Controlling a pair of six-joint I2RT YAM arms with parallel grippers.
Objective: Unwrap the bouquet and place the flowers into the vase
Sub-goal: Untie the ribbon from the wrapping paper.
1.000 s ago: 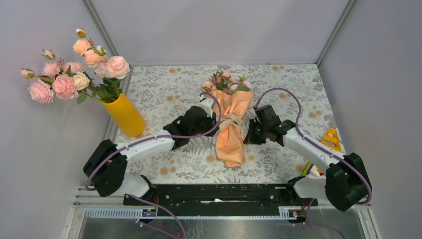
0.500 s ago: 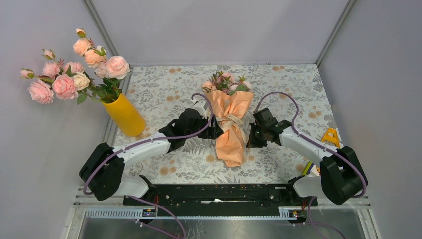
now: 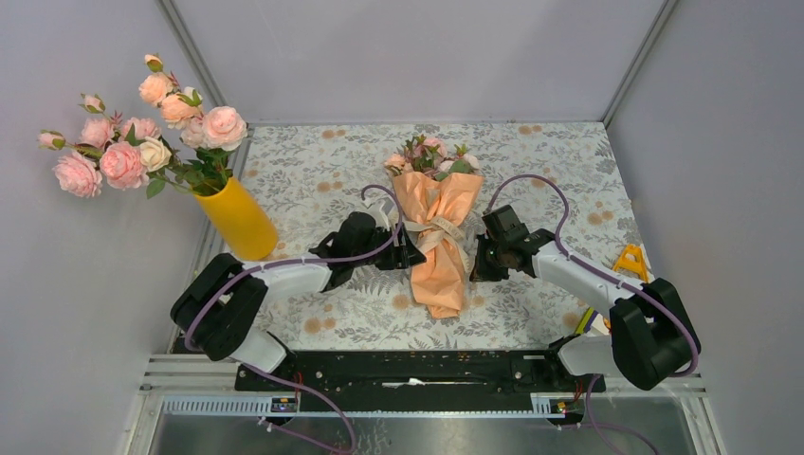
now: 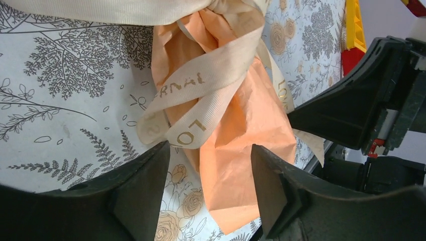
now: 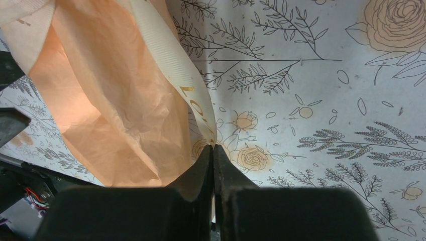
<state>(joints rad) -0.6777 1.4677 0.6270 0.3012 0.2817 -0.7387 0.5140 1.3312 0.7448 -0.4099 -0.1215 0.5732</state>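
The bouquet (image 3: 439, 248), a cone of peach-orange paper (image 4: 241, 150) tied with a beige ribbon (image 4: 201, 95), lies at the middle of the table with its small pink flowers (image 3: 429, 156) at the far end. My left gripper (image 3: 406, 254) sits at its left side, open, its jaws (image 4: 208, 170) standing around the paper's lower part and the ribbon loops without touching them. From the right, my right gripper (image 3: 477, 256) is shut on the ribbon's tail (image 5: 201, 113), pinched at the fingertips (image 5: 213, 148). The yellow-orange vase (image 3: 242, 220) stands at the far left.
A big bunch of pale pink and peach roses (image 3: 142, 133) fills the vase and leans over the left wall. A yellow and red tool (image 3: 630, 263) lies at the table's right edge. Grey walls close in the floral tablecloth (image 3: 313, 180) on three sides.
My left gripper has opened, let go of the ribbon and moved down and slightly toward the near end of the bouquet. The right gripper stays shut on the ribbon tail, shifted slightly down.
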